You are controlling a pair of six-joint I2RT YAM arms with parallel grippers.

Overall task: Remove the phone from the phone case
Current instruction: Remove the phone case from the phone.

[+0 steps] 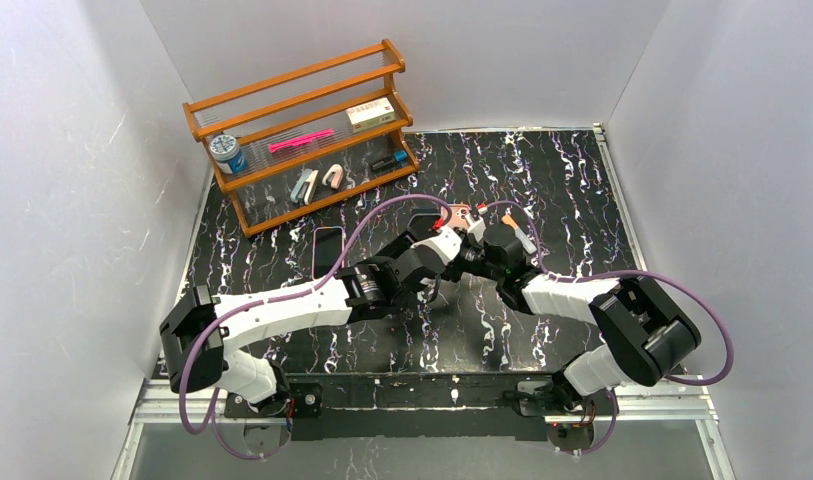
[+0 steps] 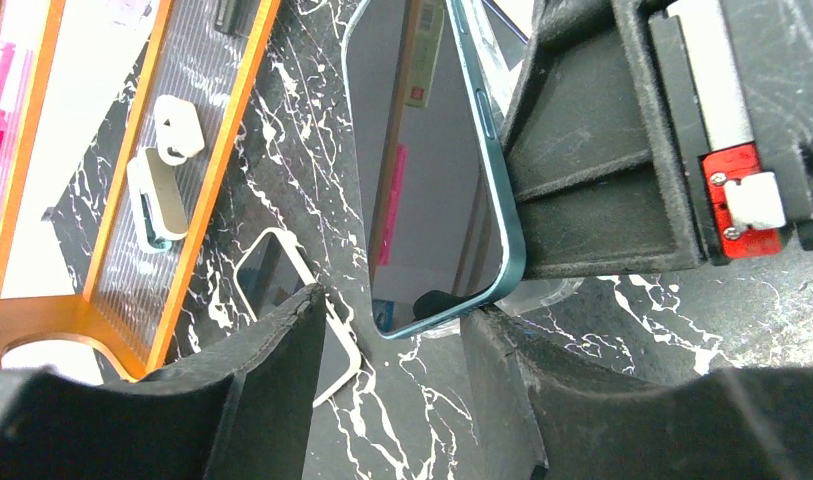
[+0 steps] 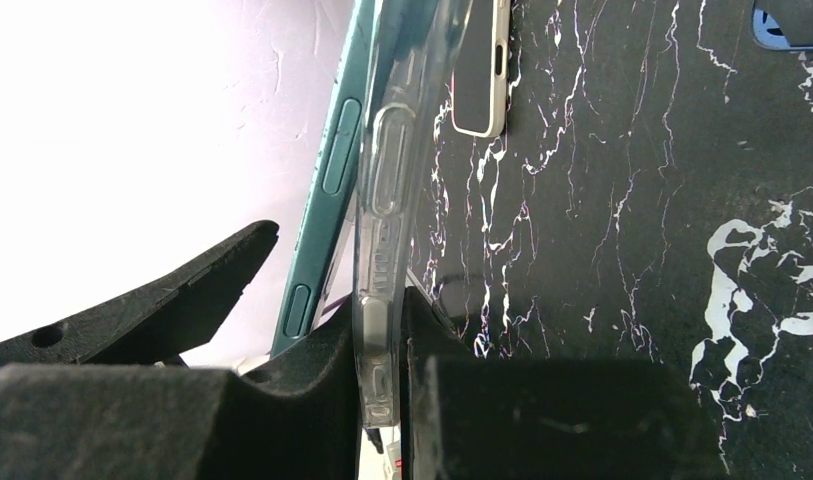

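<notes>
Our right hand clamps the clear case above the worktop mid-frame, while the teal phone, partly out, runs lengthwise up-frame from our half-spread left hand.

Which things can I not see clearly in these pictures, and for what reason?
Phone: top end cut off by the left wrist view's upper edge.
Clear case: lower end hidden between the right gripper's fingers, right wrist view.
Box on the rack: label too small, top view.
</notes>
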